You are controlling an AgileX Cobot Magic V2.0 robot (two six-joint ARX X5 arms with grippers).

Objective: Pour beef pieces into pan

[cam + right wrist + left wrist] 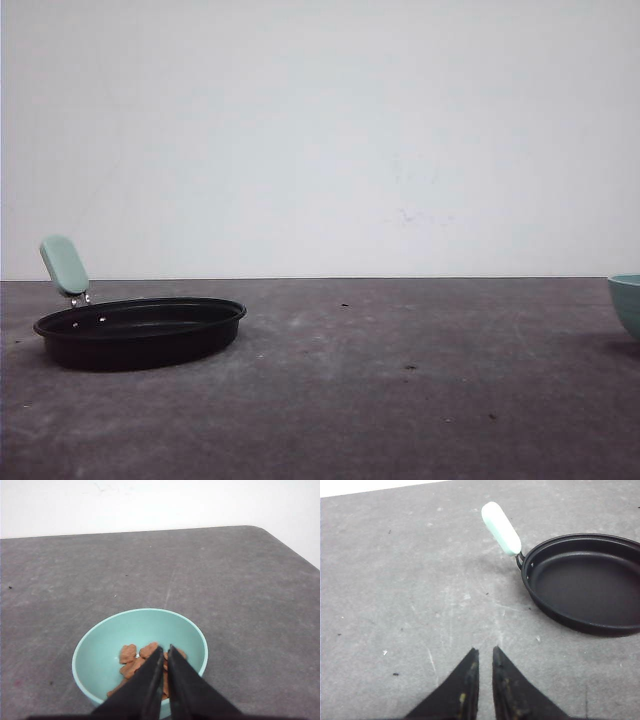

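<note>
The black pan sits on the left of the grey table, its mint-green handle sticking up at the back left. In the left wrist view the pan is bare inside, its handle pointing away. My left gripper hovers over bare table short of the pan, its jaws nearly together with nothing between them. The beef pieces lie heaped in a teal bowl. My right gripper hangs shut above the bowl, hiding part of the heap.
The teal bowl stands at the far right edge of the front view. Grey tabletop stretches between pan and bowl. A white wall backs the table. The table's rounded far corner lies beyond the bowl.
</note>
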